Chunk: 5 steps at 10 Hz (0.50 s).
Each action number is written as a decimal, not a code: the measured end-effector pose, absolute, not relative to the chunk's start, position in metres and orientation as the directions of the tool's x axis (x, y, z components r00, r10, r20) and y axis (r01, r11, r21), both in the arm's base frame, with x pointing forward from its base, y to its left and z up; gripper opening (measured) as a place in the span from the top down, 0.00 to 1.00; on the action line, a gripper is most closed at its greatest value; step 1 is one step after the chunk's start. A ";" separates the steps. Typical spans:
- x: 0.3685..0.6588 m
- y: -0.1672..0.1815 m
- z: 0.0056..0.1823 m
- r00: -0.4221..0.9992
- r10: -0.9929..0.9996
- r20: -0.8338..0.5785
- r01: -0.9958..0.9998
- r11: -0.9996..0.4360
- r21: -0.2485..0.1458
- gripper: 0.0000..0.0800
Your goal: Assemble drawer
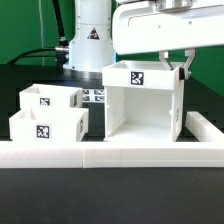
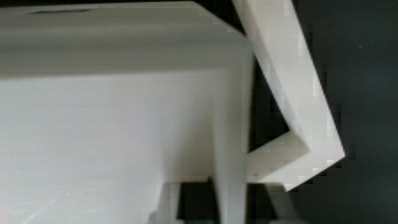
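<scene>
The tall open-fronted box casing [image 1: 140, 105] stands on the table right of centre in the exterior view, with a tag on its top front. My gripper [image 1: 181, 68] comes down from above onto the top edge of its right side wall. In the wrist view the casing [image 2: 107, 120] fills most of the picture, and my gripper [image 2: 231, 192] has a dark finger [image 2: 199, 205] pressed on each side of the thin wall. The jaws are shut on that wall. Two small trays [image 1: 50, 98] [image 1: 45, 128] stand one behind the other at the exterior view's left, apart from the casing.
A long low white rail [image 1: 110, 155] runs along the front and turns back at the right, close to the casing's right side; its corner shows in the wrist view [image 2: 299, 100]. The marker board [image 1: 95, 96] lies behind, between trays and casing. The arm's base stands at the back.
</scene>
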<state>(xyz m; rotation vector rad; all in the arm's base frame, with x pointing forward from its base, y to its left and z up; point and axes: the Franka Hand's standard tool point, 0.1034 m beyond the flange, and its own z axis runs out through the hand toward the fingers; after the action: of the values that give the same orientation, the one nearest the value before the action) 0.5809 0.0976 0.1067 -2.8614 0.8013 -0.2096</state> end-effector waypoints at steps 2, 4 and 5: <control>0.583 0.101 0.109 0.785 -0.616 0.070 -0.591 -0.777 -0.219 0.95; 0.582 0.103 0.106 0.701 -0.712 0.037 -0.688 -0.689 -0.229 0.95; 0.584 0.101 0.103 0.636 -0.771 0.026 -0.743 -0.621 -0.248 0.94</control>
<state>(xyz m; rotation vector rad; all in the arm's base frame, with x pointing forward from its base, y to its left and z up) 0.5844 0.1012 0.1029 -2.6426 1.2411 -0.1919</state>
